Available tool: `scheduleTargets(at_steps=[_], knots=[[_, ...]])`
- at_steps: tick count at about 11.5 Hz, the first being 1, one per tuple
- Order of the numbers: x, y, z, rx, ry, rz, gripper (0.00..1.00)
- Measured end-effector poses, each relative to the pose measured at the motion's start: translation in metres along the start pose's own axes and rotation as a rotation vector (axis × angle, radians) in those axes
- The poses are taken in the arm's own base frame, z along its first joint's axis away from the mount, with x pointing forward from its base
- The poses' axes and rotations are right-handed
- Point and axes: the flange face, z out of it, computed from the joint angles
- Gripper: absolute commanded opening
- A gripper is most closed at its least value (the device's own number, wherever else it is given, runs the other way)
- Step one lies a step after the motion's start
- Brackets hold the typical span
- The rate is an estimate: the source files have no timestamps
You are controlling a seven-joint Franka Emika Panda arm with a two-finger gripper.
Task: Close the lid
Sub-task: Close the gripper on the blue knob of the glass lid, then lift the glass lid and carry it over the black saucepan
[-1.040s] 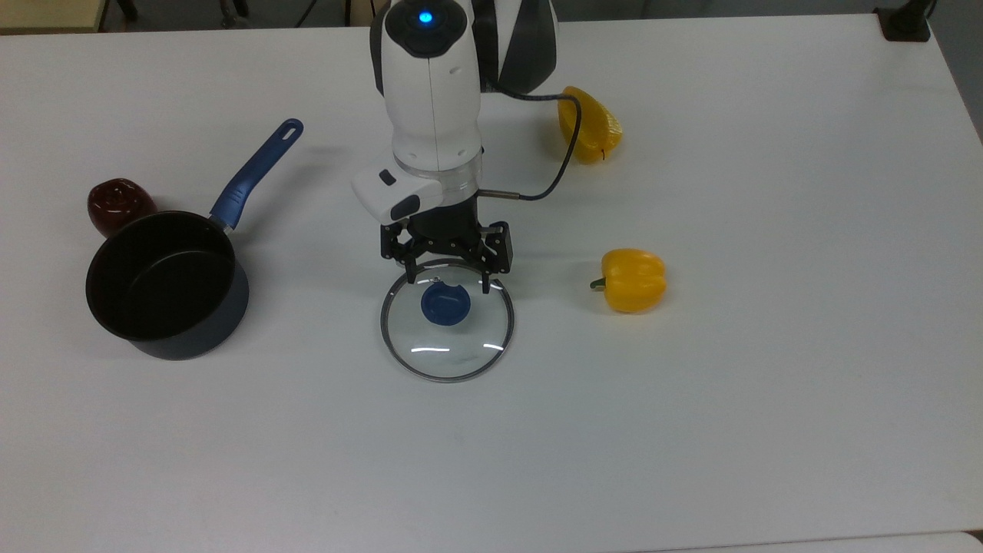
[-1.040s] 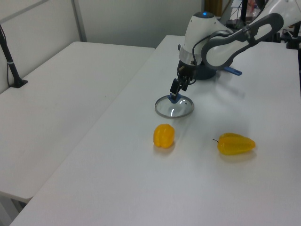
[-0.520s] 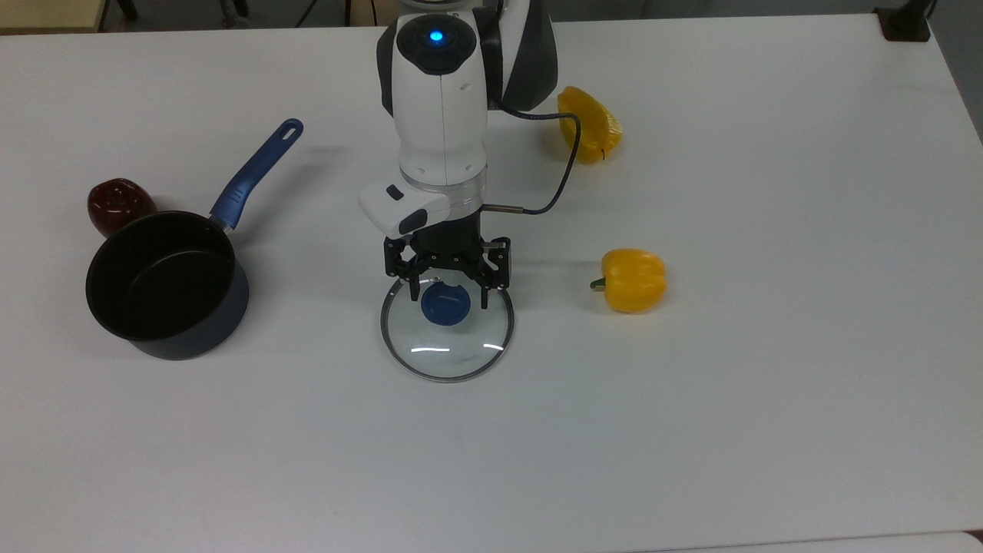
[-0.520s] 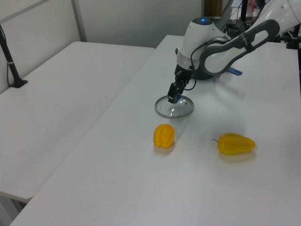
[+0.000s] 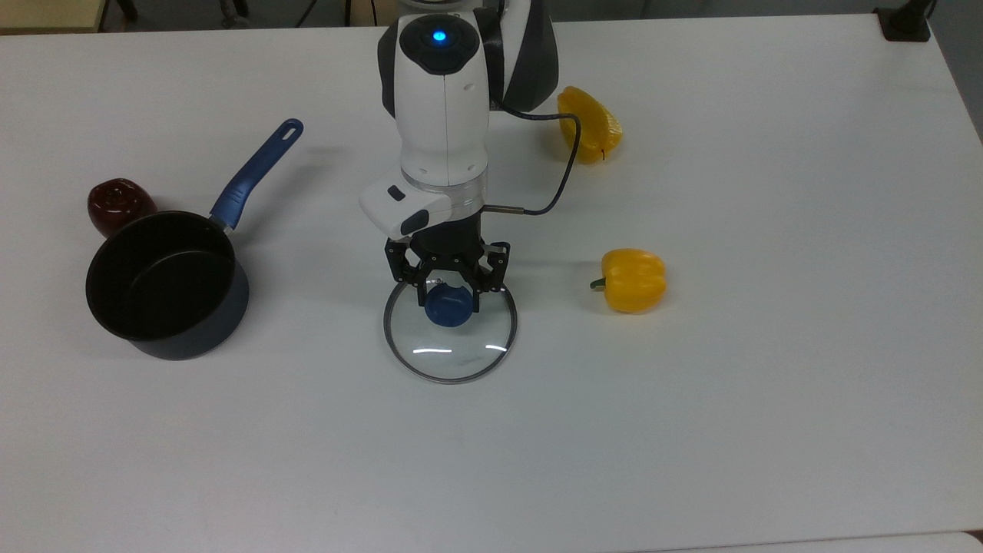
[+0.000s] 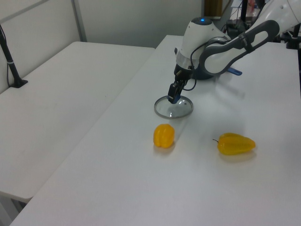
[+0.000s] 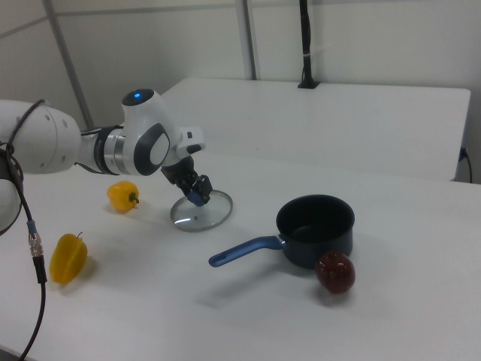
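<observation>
The lid (image 5: 453, 353), round clear glass with a metal rim, lies flat on the white table (image 5: 768, 384) in the top view's middle. Its blue knob (image 5: 450, 310) sits between the two black fingers of my gripper (image 5: 449, 299), which reaches straight down and is shut on the knob. In the left view the gripper (image 6: 175, 98) stands over the lid (image 6: 175, 110). In the right view the gripper (image 7: 197, 197) is at the lid's (image 7: 203, 216) knob. The open dark saucepan (image 5: 201, 332) with a blue handle (image 5: 253, 173) stands apart, at the top view's left.
A dark red round fruit (image 5: 117, 203) rests against the saucepan's far side. One yellow pepper (image 5: 633, 280) lies at the top view's right of the lid, another (image 5: 590, 127) beside the arm's base. A cable (image 5: 564, 165) loops off the wrist.
The arm came down over the lid and the fingers drew in from wide apart onto the blue knob. The lid shifted slightly toward the top view's right.
</observation>
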Motion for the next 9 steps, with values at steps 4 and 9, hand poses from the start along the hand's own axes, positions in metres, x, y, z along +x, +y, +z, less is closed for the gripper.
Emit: scheduleTargets(at_steps=[4,9], knots=[[0.007,0.003,-0.014,-0.008,0.003,0.004,0.39],[0.045,0.078,-0.125,-0.089,-0.088,0.119,0.39]])
